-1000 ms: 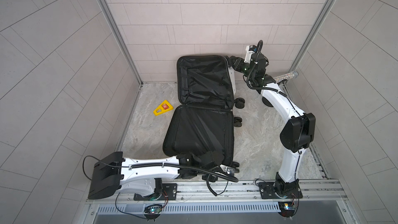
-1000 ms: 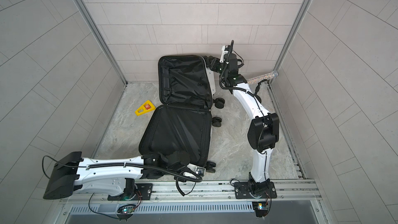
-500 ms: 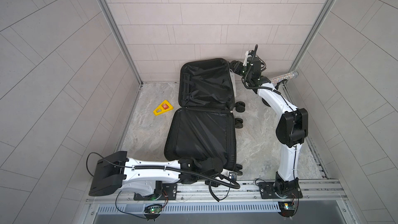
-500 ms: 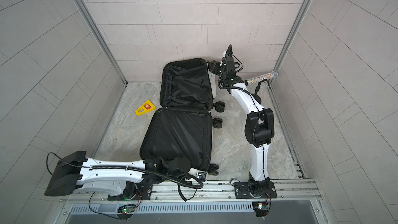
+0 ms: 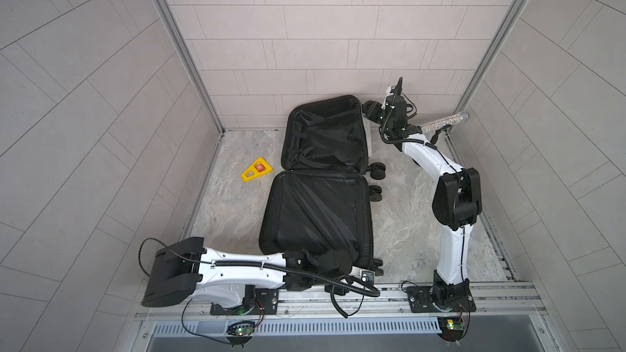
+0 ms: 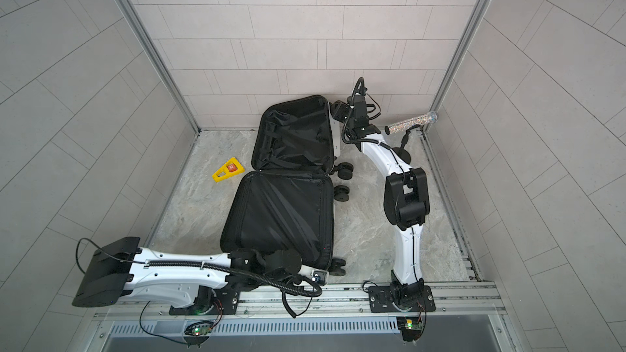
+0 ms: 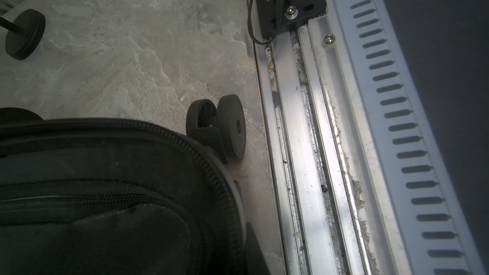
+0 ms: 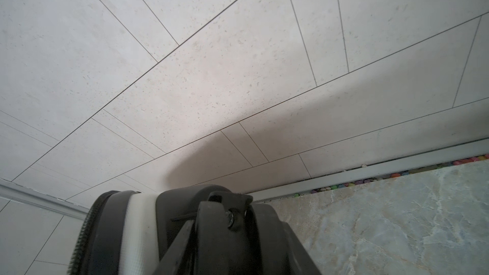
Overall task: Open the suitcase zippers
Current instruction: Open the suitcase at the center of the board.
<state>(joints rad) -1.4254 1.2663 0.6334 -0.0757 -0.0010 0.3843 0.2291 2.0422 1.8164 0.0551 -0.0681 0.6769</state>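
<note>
My left end effector (image 5: 352, 267) closed at suitcase (image 5: 318, 211) 5 o'clock corner; right end effector (image 5: 371, 112) grip unclear, 1 o'clock: propped half may drop if I slip.

You've got yellow wedge (image 5: 256, 169) with red block (image 5: 259, 167) on floor (image 5: 230, 218), near back wall (image 5: 321, 45); glitter tube (image 5: 444, 122) on stand (image 7: 25, 34), closer to that wall.

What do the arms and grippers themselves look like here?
Left arm and right arm: white rounded link shells, boxy black joint housings, black wrists. A black corrugated hose runs along the left; thin black cable on the right. Right gripper is black; no markings legible.
</note>
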